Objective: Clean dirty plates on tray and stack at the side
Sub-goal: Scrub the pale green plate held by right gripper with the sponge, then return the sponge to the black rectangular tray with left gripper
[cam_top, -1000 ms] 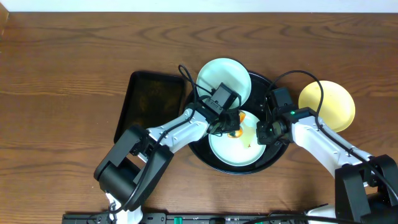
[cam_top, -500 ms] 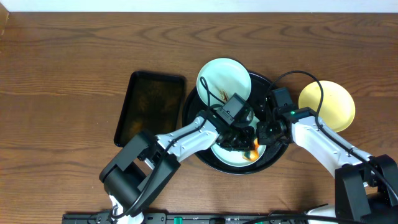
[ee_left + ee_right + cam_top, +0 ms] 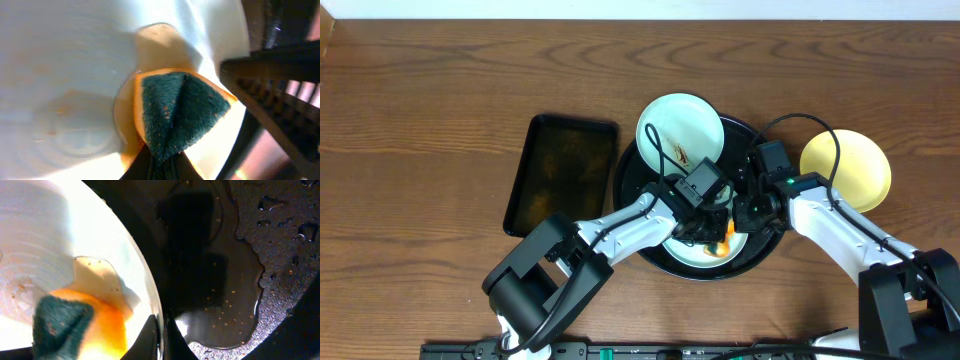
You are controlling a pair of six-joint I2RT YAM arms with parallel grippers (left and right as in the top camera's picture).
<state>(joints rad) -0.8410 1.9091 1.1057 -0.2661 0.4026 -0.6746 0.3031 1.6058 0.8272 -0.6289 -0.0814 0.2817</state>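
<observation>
Only the yellow plate seems done; left gripper pinches the sponge on a mint plate, right gripper clamps its rim

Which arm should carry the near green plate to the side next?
Right, likely: the right tool pinches the rim of the green plate, near the yellow plate. The left tool holds the sponge.

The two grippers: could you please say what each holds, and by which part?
Left gripper pinches the sponge by one end; right gripper grips the mint-green plate by its rim.
</observation>
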